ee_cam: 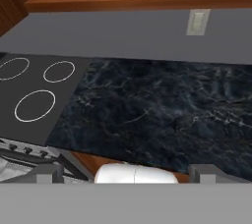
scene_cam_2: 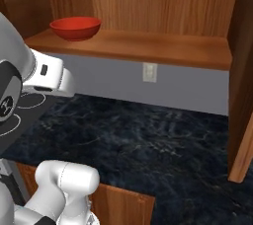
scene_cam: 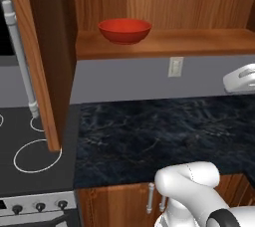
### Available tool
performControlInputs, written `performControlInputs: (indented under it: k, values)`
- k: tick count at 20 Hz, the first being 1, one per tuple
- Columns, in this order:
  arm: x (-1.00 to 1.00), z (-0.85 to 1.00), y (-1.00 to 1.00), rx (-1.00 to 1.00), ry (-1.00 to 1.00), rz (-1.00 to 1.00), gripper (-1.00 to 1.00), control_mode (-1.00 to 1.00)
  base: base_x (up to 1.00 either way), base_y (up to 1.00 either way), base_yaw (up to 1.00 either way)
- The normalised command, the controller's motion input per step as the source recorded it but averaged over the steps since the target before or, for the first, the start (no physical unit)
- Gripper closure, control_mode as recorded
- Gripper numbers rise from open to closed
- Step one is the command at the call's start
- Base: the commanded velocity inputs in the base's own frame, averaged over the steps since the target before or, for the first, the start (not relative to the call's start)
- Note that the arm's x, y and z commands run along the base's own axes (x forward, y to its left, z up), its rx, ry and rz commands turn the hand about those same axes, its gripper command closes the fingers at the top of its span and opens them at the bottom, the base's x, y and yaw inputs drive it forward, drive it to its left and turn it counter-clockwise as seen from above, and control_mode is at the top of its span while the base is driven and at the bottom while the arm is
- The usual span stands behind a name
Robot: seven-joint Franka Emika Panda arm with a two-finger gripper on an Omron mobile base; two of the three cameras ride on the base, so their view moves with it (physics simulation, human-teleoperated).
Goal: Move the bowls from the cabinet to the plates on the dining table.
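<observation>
1. The red bowl (scene_cam: 125, 30) is sitting upright on the wooden shelf (scene_cam: 199, 43) of the cabinet (scene_cam: 45, 47), whose doors are standing open; from the left base view the bowl is resting toward the shelf's left end, near the open door (scene_cam: 50, 71) with the long silver handle (scene_cam: 20, 61).
2. The dark brown bowl is not appearing beside it on the stretch of shelf that is showing.
3. Below the shelf, a grey wall with a pale outlet (scene_cam: 175, 66) is running down to the black marbled counter (scene_cam: 159, 131), with the stove (scene_cam: 30, 146) lying below and to the left of the bowl.
4. The gripper (ee_cam: 126, 174) is hanging low over the counter's front edge, its fingertips (ee_cam: 49, 173) standing spread as wide as they go, with nothing between them.
5. In the hand view the bowl is lying far above and slightly left of the fingers, only its underside peeking in at the top edge, so it is well apart from them.
6. Being round, the bowl is offering no long axis; judging from this, the coming move is calling for a lift up and forward to shelf height, then a pinch on the near rim.
7. The fetching step is looking barely begun.
</observation>
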Motion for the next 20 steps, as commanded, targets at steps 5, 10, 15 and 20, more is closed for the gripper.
performControlInputs:
  k: [5, 10, 15, 20]
  values:
    - [0.0, 0.0, 0.0, 0.0, 0.0, 0.0, -1.0, 1.0, 0.17, 0.0, 0.23]
    - [0.0, 0.0, 0.0, 0.0, 0.0, 0.0, -1.0, 1.0, 0.3, 0.0, 0.18]
    - [0.0, 0.0, 0.0, 0.0, 0.0, 0.0, -1.0, 1.0, 0.61, 0.0, 0.06]
    - [0.0, 0.0, 0.0, 0.0, 0.0, 0.0, -1.0, 1.0, 0.62, 0.0, 0.03]
